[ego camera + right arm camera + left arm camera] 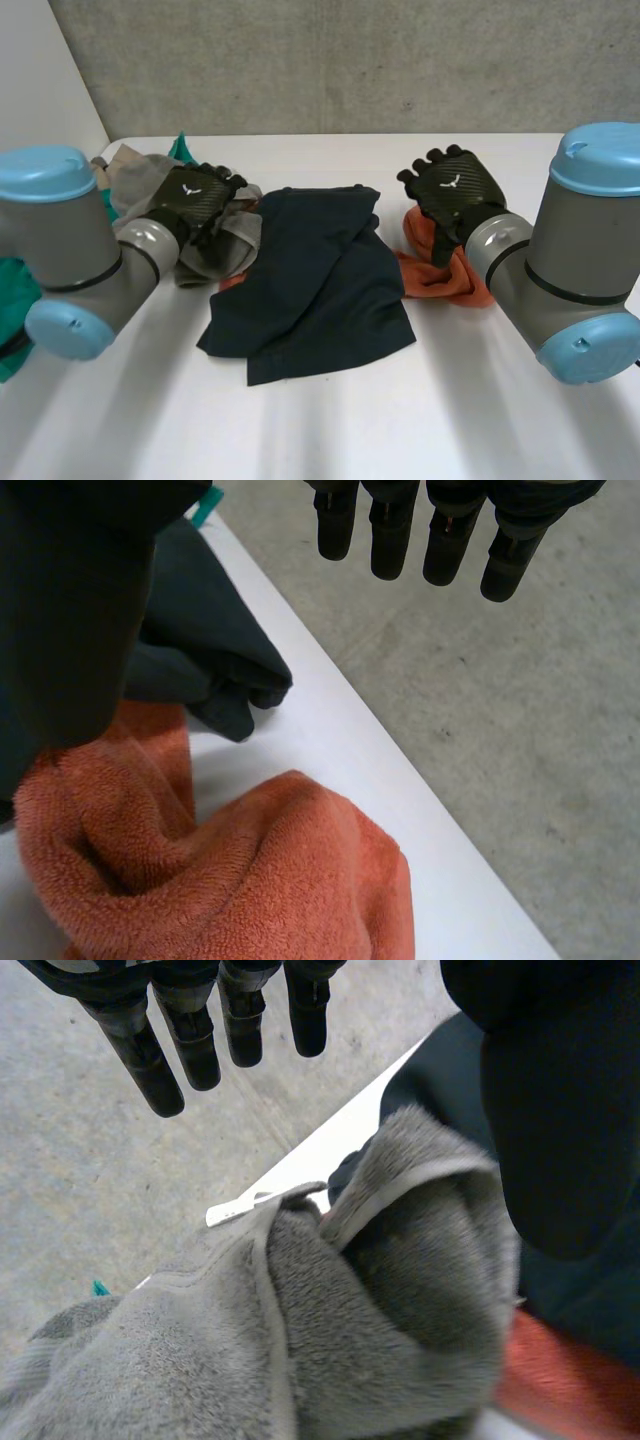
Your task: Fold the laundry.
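On the white table [330,430], three pieces overlap: a dark cloth [310,285] in the middle, a grey towel [215,255] below your left hand [195,195], and an orange towel [440,275] below your right hand [452,185]. Both hands hover with fingers straight and slightly spread, holding nothing. By my reading, nothing is folded yet.

Lift the orange towel and you will likely drag the dark cloth along, because it lies partly on top. The orange towel lies near the table's edge, so an outward push could slide it off. The grey towel is bunched, so a pinch may catch several layers.
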Available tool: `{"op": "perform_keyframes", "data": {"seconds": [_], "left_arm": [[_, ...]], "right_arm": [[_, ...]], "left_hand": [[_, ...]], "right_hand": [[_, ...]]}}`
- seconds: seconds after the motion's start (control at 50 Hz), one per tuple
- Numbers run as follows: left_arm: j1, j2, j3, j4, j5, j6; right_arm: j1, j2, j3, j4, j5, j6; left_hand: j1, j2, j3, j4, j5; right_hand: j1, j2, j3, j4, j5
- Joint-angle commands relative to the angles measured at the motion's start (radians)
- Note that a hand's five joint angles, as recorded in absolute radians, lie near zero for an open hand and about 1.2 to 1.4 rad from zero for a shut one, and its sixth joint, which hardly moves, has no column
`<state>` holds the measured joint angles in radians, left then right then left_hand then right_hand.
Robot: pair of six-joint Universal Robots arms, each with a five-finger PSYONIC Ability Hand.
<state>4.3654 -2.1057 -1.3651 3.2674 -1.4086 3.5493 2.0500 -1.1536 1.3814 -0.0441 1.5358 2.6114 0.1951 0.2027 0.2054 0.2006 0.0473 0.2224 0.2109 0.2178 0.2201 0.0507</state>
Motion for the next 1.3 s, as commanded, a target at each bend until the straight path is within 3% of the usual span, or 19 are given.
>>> {"op": "perform_keyframes", "data": {"seconds": [0.02, 0.1, 0.18, 0.2, 0.26, 0.32, 0.4, 0.5, 0.56, 0.64, 0.72, 0.78, 0.8, 0.82, 0.96, 1.08, 1.2, 1.3], "left_arm": [[0.028, -0.207, 0.224, -0.069, 0.046, 0.120], [0.040, -0.301, 0.319, -0.081, 0.034, 0.209], [0.046, -0.367, 0.397, -0.077, 0.022, 0.238], [0.043, -0.388, 0.425, -0.075, 0.017, 0.235], [0.042, -0.407, 0.468, -0.078, -0.027, 0.237], [0.043, -0.346, 0.472, -0.075, -0.125, 0.237], [0.071, -0.184, 0.445, 0.004, -0.202, 0.203], [0.140, -0.050, 0.449, 0.165, -0.204, 0.134], [0.218, -0.068, 0.517, 0.167, -0.239, 0.143], [0.295, -0.184, 0.635, 0.069, -0.279, 0.189], [0.301, -0.263, 0.660, -0.005, -0.294, 0.204], [0.275, -0.241, 0.600, -0.038, -0.276, 0.185], [0.266, -0.228, 0.575, -0.041, -0.265, 0.175], [0.247, -0.193, 0.524, -0.035, -0.239, 0.166], [0.148, -0.013, 0.304, 0.040, -0.147, 0.140], [-0.006, 0.093, 0.095, 0.052, -0.046, 0.073], [-0.128, -0.006, 0.069, 0.028, 0.129, -0.015], [-0.171, -0.151, 0.184, 0.005, 0.131, -0.017]], "right_arm": [[-0.034, 0.028, 0.015, 0.015, 0.001, 0.053], [-0.053, 0.032, 0.044, 0.016, -0.003, 0.042], [-0.062, 0.045, 0.061, 0.004, 0.003, 0.018], [-0.064, 0.049, 0.068, 0.000, 0.003, 0.006], [-0.068, 0.051, 0.080, -0.007, 0.004, -0.017], [-0.068, 0.046, 0.090, -0.013, 0.010, -0.031], [-0.067, 0.042, 0.090, -0.026, 0.012, -0.045], [-0.056, 0.041, 0.088, -0.033, 0.012, -0.051], [-0.044, 0.043, 0.091, -0.031, 0.012, -0.051], [-0.033, 0.043, 0.093, -0.030, 0.012, -0.044], [-0.030, 0.040, 0.093, -0.033, 0.009, -0.044], [-0.028, 0.037, 0.093, -0.033, 0.012, -0.044], [-0.027, 0.034, 0.093, -0.033, 0.012, -0.044], [-0.027, 0.031, 0.094, -0.033, 0.012, -0.044], [-0.033, 0.008, 0.100, -0.033, 0.009, -0.044], [-0.048, -0.008, 0.099, -0.031, 0.003, -0.048], [-0.059, -0.006, 0.096, -0.026, 0.000, -0.048], [-0.056, -0.006, 0.100, -0.025, -0.002, -0.050]], "left_hand": [[-0.021, -0.028, -0.031, -0.026, -0.047], [0.015, 0.007, 0.005, 0.009, -0.012], [0.513, 0.506, 0.503, 0.508, 0.487], [0.811, 0.803, 0.801, 0.805, 0.784], [1.200, 1.192, 1.190, 1.195, 1.173], [1.201, 1.194, 1.191, 1.196, 1.174], [1.201, 1.194, 1.191, 1.196, 1.174], [1.201, 1.194, 1.191, 1.196, 1.174], [1.201, 1.194, 1.191, 1.196, 1.174], [1.201, 1.194, 1.191, 1.196, 1.174], [1.201, 1.194, 1.191, 1.196, 1.174], [0.294, 0.286, 0.284, 0.289, 0.267], [0.065, 0.057, 0.054, 0.059, 0.038], [-0.021, -0.028, -0.031, -0.026, -0.047], [-0.021, -0.028, -0.031, -0.026, -0.047], [-0.021, -0.028, -0.031, -0.026, -0.047], [-0.021, -0.028, -0.031, -0.026, -0.047], [-0.021, -0.028, -0.031, -0.026, -0.047]], "right_hand": [[0.052, 0.063, 0.057, 0.054, 0.049], [0.049, 0.061, 0.054, 0.051, 0.046], [0.049, 0.060, 0.054, 0.051, 0.046], [0.046, 0.058, 0.051, 0.048, 0.043], [0.046, 0.058, 0.051, 0.048, 0.043], [0.049, 0.061, 0.054, 0.051, 0.046], [0.046, 0.058, 0.051, 0.048, 0.043], [0.049, 0.061, 0.054, 0.051, 0.046], [0.049, 0.060, 0.054, 0.051, 0.046], [0.046, 0.058, 0.051, 0.048, 0.043], [0.037, 0.049, 0.042, 0.040, 0.035], [0.034, 0.046, 0.039, 0.037, 0.032], [0.034, 0.046, 0.039, 0.037, 0.032], [0.034, 0.046, 0.039, 0.037, 0.032], [0.028, 0.040, 0.033, 0.031, 0.026], [0.026, 0.037, 0.030, 0.028, 0.023], [0.023, 0.034, 0.027, 0.025, 0.020], [0.023, 0.034, 0.027, 0.025, 0.020]]}}
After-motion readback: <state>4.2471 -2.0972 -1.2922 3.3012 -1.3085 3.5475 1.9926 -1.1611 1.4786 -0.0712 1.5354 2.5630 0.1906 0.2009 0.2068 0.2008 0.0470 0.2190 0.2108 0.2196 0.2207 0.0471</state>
